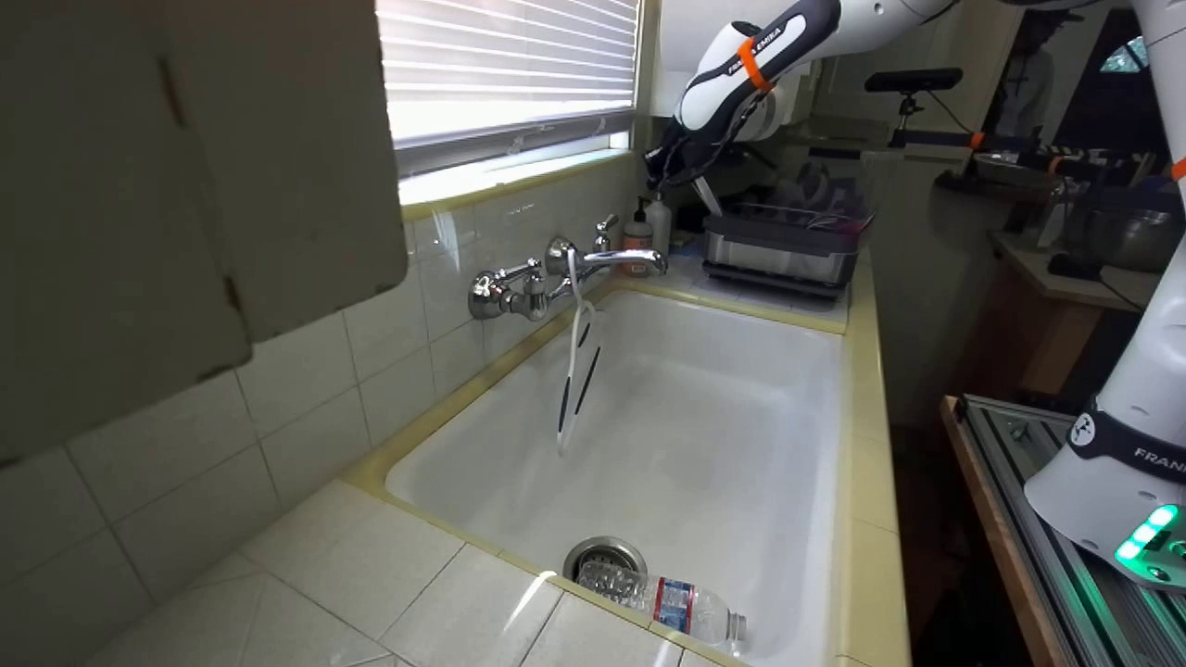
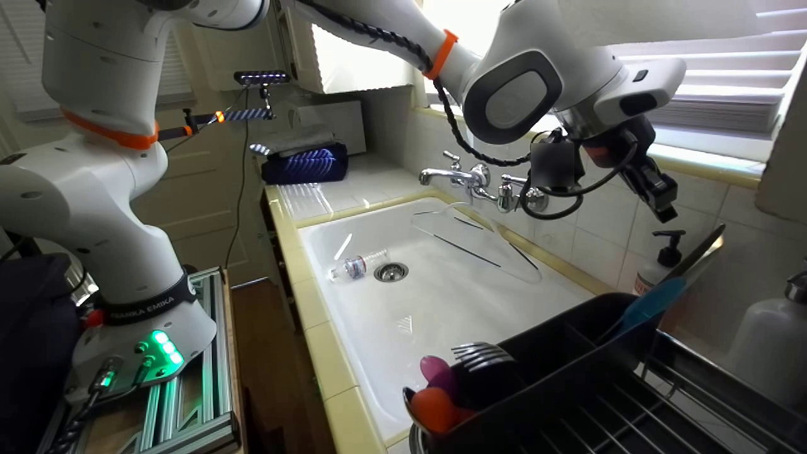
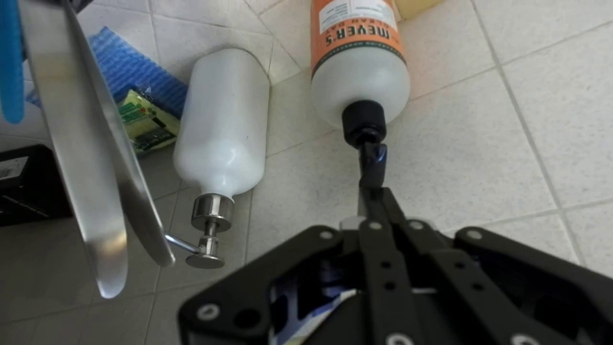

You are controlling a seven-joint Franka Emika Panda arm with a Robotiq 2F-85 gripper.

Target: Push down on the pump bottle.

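Orange-labelled, the pump bottle [image 1: 637, 241] stands upright in an exterior view beyond the sink [image 1: 732, 380], left of the dish rack [image 1: 778, 254], a white dispenser [image 1: 659, 222] just right. The tool [image 3: 377, 194], fingers [image 3: 376, 239] together and gripping nothing, sits just above the black pump head [image 3: 372, 164]; whether they touch, I cannot tell.

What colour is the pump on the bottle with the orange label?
The pump is black, clearest in the wrist view.
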